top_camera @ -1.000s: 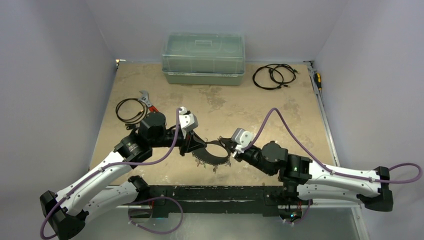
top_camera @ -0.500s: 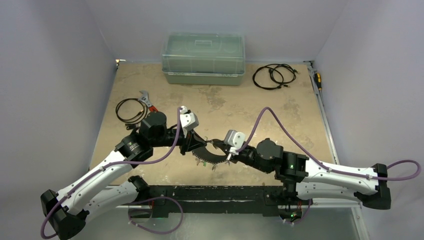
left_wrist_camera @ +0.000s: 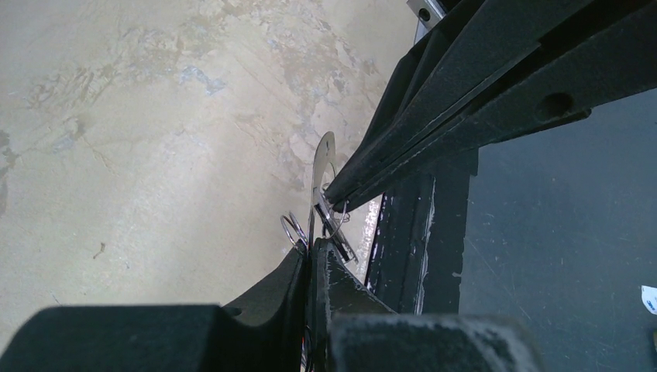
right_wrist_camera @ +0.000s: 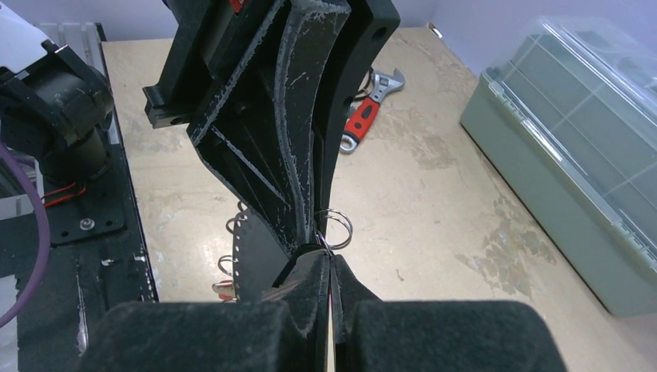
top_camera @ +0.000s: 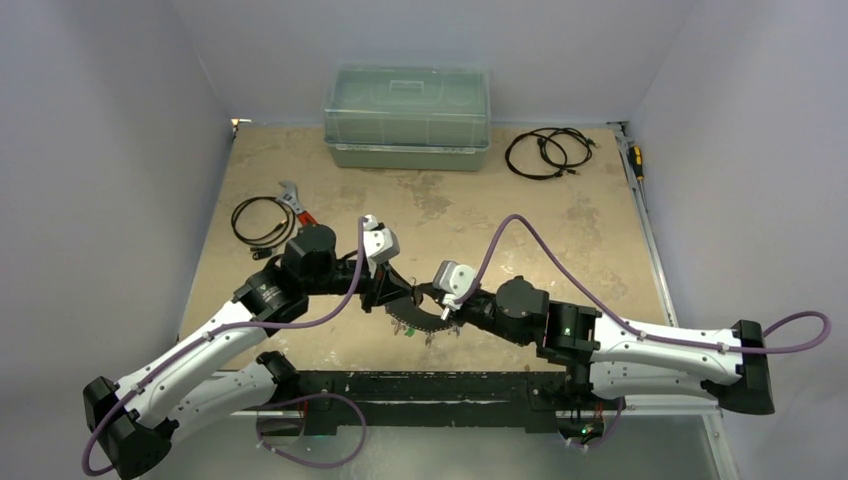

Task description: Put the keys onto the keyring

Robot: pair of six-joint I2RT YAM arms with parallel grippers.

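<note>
The keyring is a flat crescent plate hanging between the two arms near the table's front edge. Several keys dangle from its lower rim. In the left wrist view my left gripper is shut on the keyring, which shows edge-on as a thin silver plate. My right gripper is shut on a key; only a small split ring sticks out at its tips. That key hangs right against the plate. The perforated keyring and a red-tagged key show to the left. The grippers' tips nearly touch.
A green box with a clear lid stands at the back. A black cable coil lies back right and another one lies left, beside a red-handled wrench. A black rail runs along the table's front edge.
My right arm has slid left, bringing its gripper up against the left gripper and the keyring. The left arm has hardly moved. Both grippers stayed shut.
</note>
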